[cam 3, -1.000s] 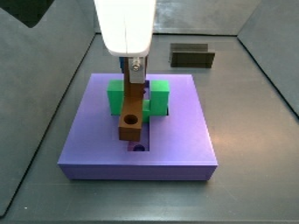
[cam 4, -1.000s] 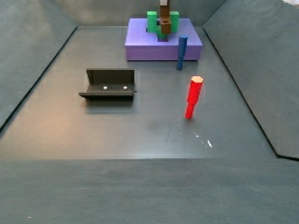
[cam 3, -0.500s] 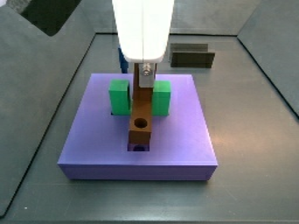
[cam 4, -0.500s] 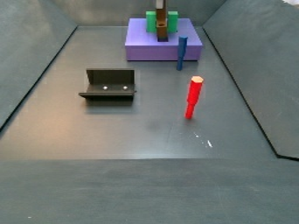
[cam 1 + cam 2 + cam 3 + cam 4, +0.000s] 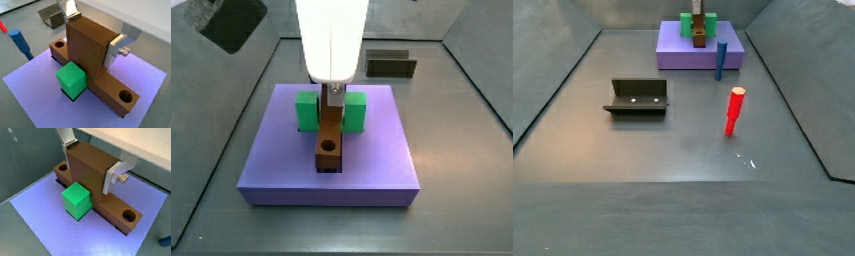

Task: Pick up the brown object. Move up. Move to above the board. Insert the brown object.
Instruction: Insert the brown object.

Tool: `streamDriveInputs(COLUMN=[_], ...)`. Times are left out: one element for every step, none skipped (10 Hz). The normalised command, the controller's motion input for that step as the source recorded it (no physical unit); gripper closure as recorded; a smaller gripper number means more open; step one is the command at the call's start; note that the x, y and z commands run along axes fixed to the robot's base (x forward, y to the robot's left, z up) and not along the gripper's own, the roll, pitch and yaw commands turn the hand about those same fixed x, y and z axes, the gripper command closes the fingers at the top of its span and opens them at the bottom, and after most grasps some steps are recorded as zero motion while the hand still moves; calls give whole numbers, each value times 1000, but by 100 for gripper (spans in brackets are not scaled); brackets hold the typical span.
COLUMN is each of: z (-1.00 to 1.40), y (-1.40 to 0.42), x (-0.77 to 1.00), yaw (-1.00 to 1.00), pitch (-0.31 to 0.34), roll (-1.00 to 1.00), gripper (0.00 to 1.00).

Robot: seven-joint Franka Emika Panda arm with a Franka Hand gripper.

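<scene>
While the gripper (image 5: 90, 155) hangs over the board (image 5: 372, 170), its jaws pinch the brown object (image 5: 330, 140), lying along the board's slot.

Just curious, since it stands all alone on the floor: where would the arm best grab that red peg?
Probably the red peg is best taken around its upper shaft, coming from above: it stands upright and slim, with free floor around. The end effector is at the board, closed on the brown object.
</scene>
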Motion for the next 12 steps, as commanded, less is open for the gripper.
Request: streamDriveInputs(z=[-209, -200, -200, -169, -106, -80, -86, -114, -80, -100, -183, -286], y=[0, 0, 0, 0, -3, -31, -43, -40, -57, -57, 0, 0], x=[0, 0, 0, 9, 123, 171, 129, 109, 60, 11, 0, 0], yaw=[40, 40, 43, 54, 74, 40, 20, 11, 0, 0, 0, 0], pitch=[0, 0, 0, 0, 0, 0, 0, 0, 0, 0, -21, -39], roll=[119, 109, 103, 87, 36, 27, 14, 13, 0, 0, 0, 0], gripper=[100, 100, 100, 100, 100, 100, 100, 100, 100, 100, 100, 100])
